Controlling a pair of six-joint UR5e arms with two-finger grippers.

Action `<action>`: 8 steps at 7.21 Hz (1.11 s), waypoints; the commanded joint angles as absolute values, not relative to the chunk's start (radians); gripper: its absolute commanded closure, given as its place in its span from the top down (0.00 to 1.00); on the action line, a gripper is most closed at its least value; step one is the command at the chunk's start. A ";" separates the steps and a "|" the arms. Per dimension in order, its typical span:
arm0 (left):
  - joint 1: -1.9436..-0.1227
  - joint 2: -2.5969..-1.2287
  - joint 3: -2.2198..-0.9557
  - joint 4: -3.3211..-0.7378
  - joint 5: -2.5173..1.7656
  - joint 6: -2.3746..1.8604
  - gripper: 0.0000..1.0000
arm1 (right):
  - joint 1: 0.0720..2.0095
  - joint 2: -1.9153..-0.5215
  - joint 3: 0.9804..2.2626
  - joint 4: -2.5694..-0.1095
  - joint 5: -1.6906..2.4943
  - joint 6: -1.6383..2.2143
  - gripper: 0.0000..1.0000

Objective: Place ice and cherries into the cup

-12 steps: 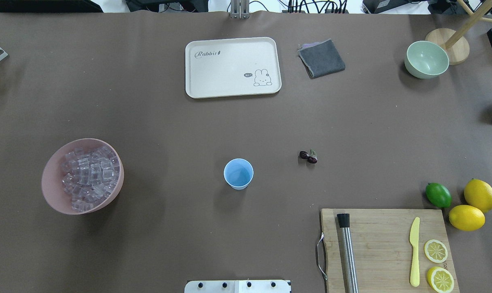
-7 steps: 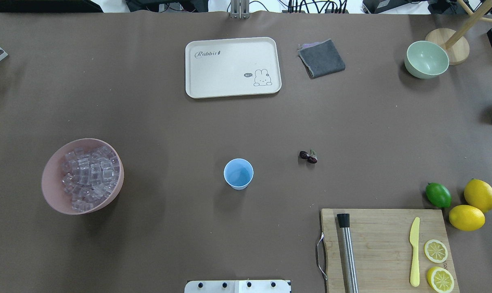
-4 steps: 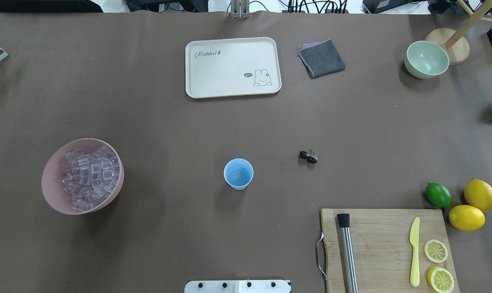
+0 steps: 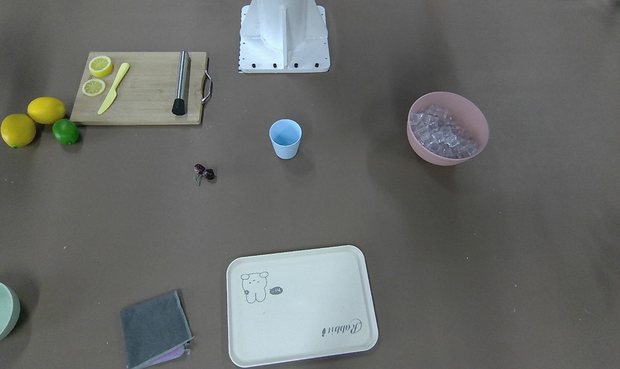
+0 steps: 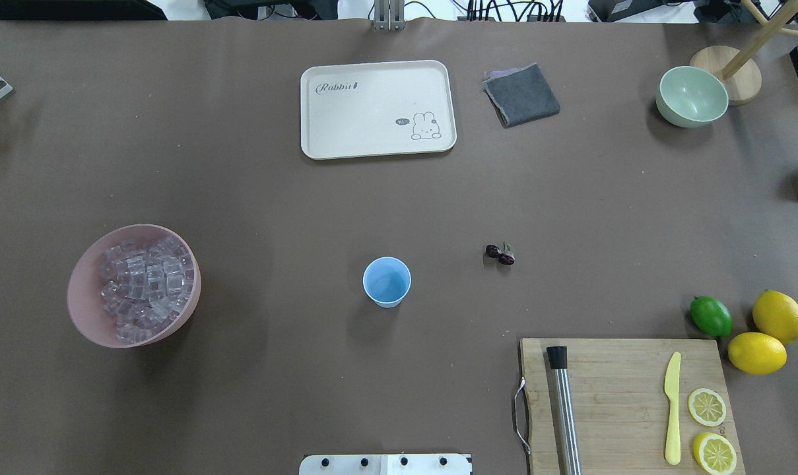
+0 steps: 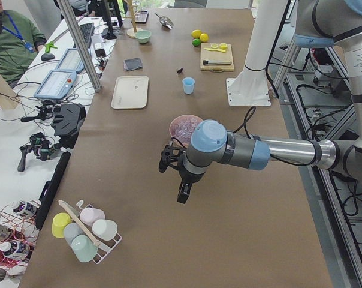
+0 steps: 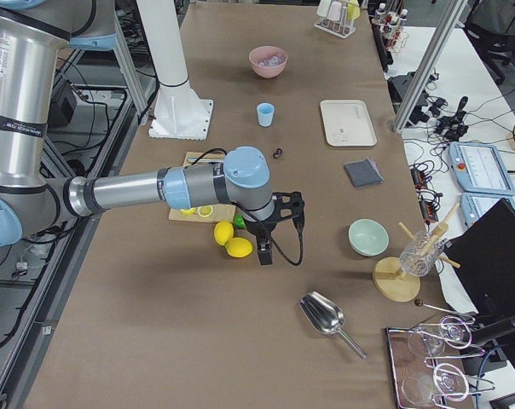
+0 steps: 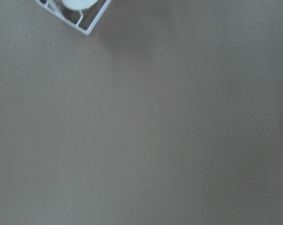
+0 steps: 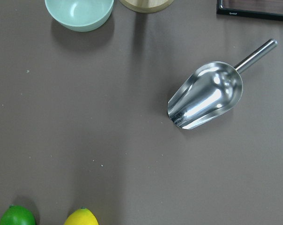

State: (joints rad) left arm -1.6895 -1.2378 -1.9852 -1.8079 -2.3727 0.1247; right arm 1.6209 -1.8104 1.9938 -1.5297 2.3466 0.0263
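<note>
The light blue cup [image 5: 387, 282] stands upright near the table's middle; it also shows in the front view [image 4: 285, 138]. The pair of dark cherries [image 5: 500, 254] lies on the table to its right, apart from it. The ice [image 5: 144, 284] fills a pink bowl [image 5: 85, 323] far to the cup's left. My left gripper [image 6: 181, 193] shows only in the exterior left view, beyond the pink bowl; it is open. My right gripper [image 7: 264, 250] shows only in the exterior right view, near the lemons; it is open.
A cutting board [image 5: 616, 369] with a muddler, a yellow knife and lemon slices lies at front right, with a lime [image 5: 711, 316] and two lemons beside it. A cream tray [image 5: 376, 109], a grey cloth [image 5: 521, 94] and a pale green bowl [image 5: 692, 96] lie at the back. A metal scoop [image 9: 207, 96] lies far right.
</note>
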 commanded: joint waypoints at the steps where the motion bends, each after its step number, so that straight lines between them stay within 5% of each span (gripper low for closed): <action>1: -1.687 -1.252 -1.935 -1.954 -2.461 0.118 0.98 | 1.647 -1.818 1.988 -1.487 2.372 0.014 1.00; 3: -1.689 -1.243 -1.931 -2.015 -2.500 0.118 0.98 | 1.651 -1.871 1.933 -1.248 2.376 0.052 1.00; 8: -1.435 -1.318 -1.924 -2.484 -2.559 -0.655 0.98 | 1.594 -1.847 1.956 -1.210 2.414 0.321 1.00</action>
State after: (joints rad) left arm -1.5060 -1.3133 -1.9298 -2.3222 -2.5437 -0.4377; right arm 1.6106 -1.8527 1.9492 -1.2127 2.4074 0.2898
